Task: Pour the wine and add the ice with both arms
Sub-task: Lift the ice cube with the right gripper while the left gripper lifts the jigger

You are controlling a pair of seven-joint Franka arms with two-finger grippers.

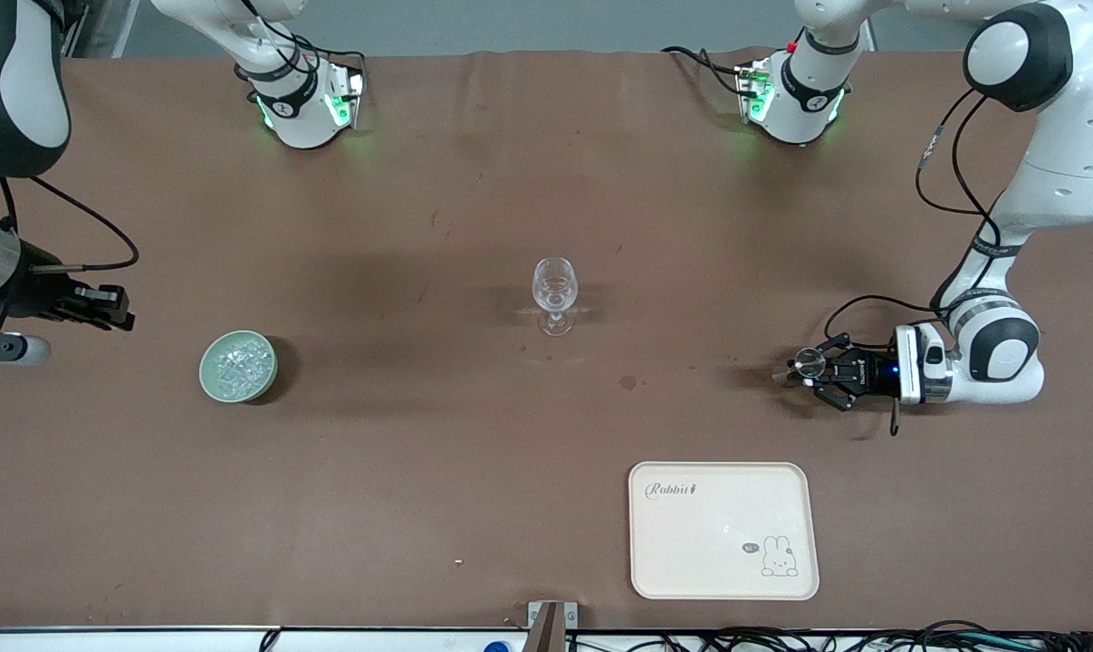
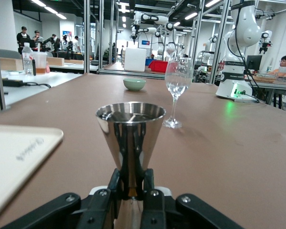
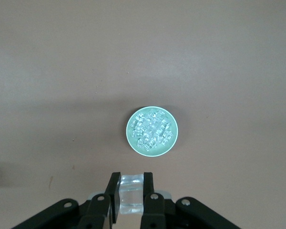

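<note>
A clear stemmed glass (image 1: 555, 294) stands mid-table; it also shows in the left wrist view (image 2: 177, 81). My left gripper (image 1: 822, 369) is low over the table toward the left arm's end. It is shut on the stem of an upright steel measuring cup (image 1: 810, 363), seen close in the left wrist view (image 2: 131, 129). A green bowl (image 1: 207, 371) holds a heap of ice (image 1: 241, 362). My right gripper (image 1: 116, 310) hangs over the table beside the bowl and is shut on one clear ice lump (image 3: 132, 193). The bowl (image 3: 175, 134) and its ice (image 3: 151, 130) lie below it.
A cream tray (image 1: 723, 530) with a rabbit drawing lies near the front edge, nearer the camera than the left gripper; its corner shows in the left wrist view (image 2: 14, 157). A small dark stain (image 1: 628, 382) marks the brown table cover.
</note>
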